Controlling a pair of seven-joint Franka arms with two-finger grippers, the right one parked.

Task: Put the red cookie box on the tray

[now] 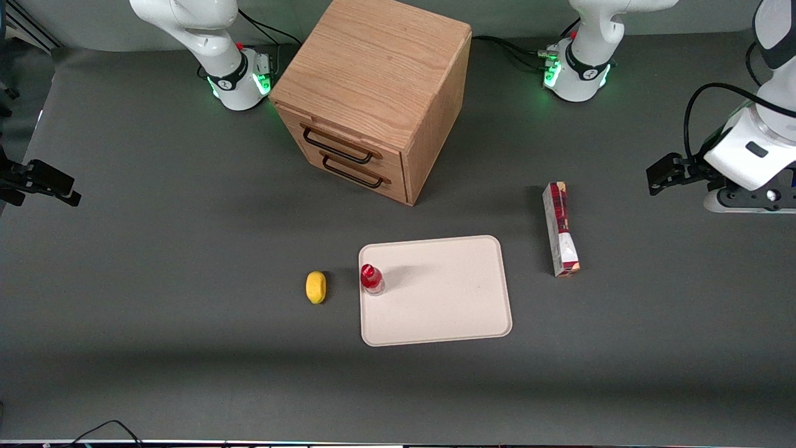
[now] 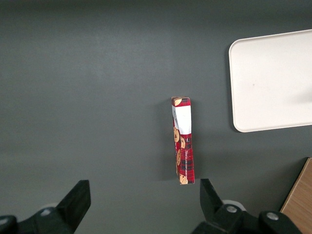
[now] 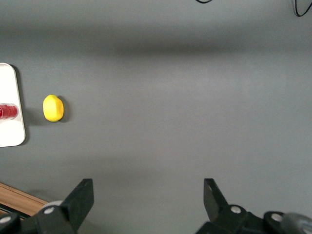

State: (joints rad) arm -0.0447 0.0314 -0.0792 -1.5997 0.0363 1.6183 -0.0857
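The red cookie box (image 1: pixel 561 229) lies flat on the grey table beside the tray (image 1: pixel 448 305), a short gap apart, toward the working arm's end. Its white end section points to the front camera. The tray is a pale beige rectangle with rounded corners. My left gripper (image 1: pixel 654 177) hangs in the air at the working arm's end of the table, well apart from the box. In the left wrist view the gripper (image 2: pixel 144 202) is open with nothing between its black fingers (image 2: pixel 78 201). The cookie box (image 2: pixel 183 141) lies below it, with the tray (image 2: pixel 273 78) alongside.
A small red-capped bottle (image 1: pixel 371 279) stands on the tray's edge toward the parked arm. A yellow lemon (image 1: pixel 316 287) lies on the table beside it. A wooden drawer cabinet (image 1: pixel 373 93) stands farther from the front camera than the tray; its corner (image 2: pixel 300 200) shows in the wrist view.
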